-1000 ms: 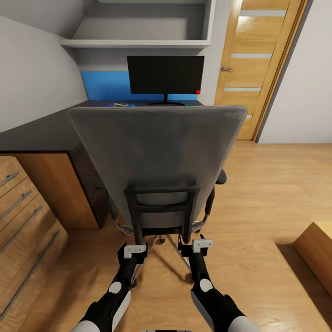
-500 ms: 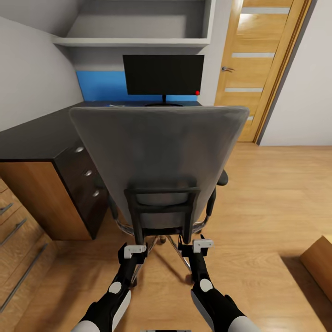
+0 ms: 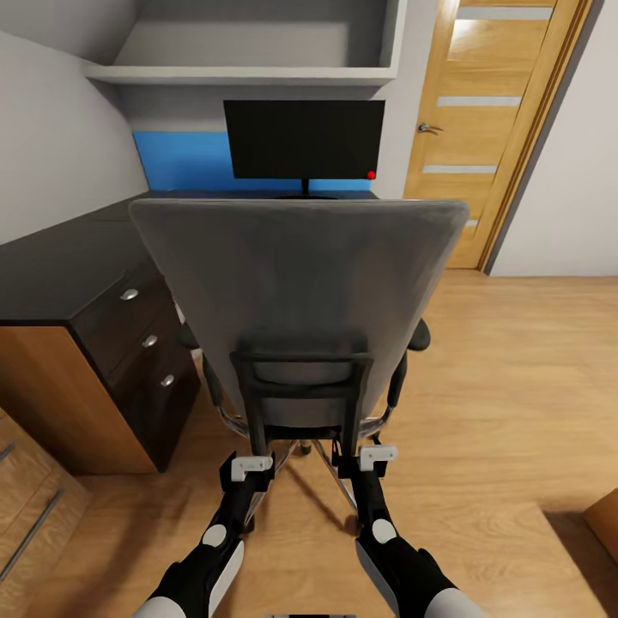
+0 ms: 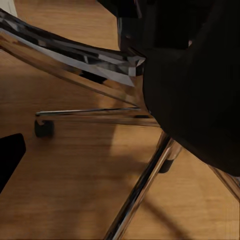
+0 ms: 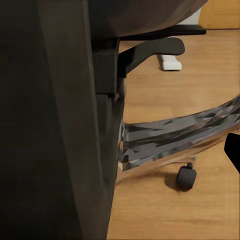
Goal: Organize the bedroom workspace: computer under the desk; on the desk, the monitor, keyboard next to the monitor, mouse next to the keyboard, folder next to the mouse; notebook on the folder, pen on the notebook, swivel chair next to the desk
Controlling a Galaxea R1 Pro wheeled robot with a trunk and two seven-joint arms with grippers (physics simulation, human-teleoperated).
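Note:
The swivel chair stands right in front of me, its grey back toward me and facing the black desk. My left gripper and right gripper sit at the lower ends of the chair's black back frame, one at each post. Close up, the left post lies beside a fingertip, and the right post beside a fingertip. The monitor stands on the desk beyond the chair. Computer, keyboard, mouse, folder, notebook and pen are hidden behind the chair back.
The desk's dark drawers face the chair at the left, with a wooden drawer chest nearer me. A wooden door is at the back right. The chair's chrome legs and casters spread over the wood floor.
The whole view has shifted: I have rolled closer to the desk, and the drawers have come into view. The chair and both grippers keep the same place in the picture.

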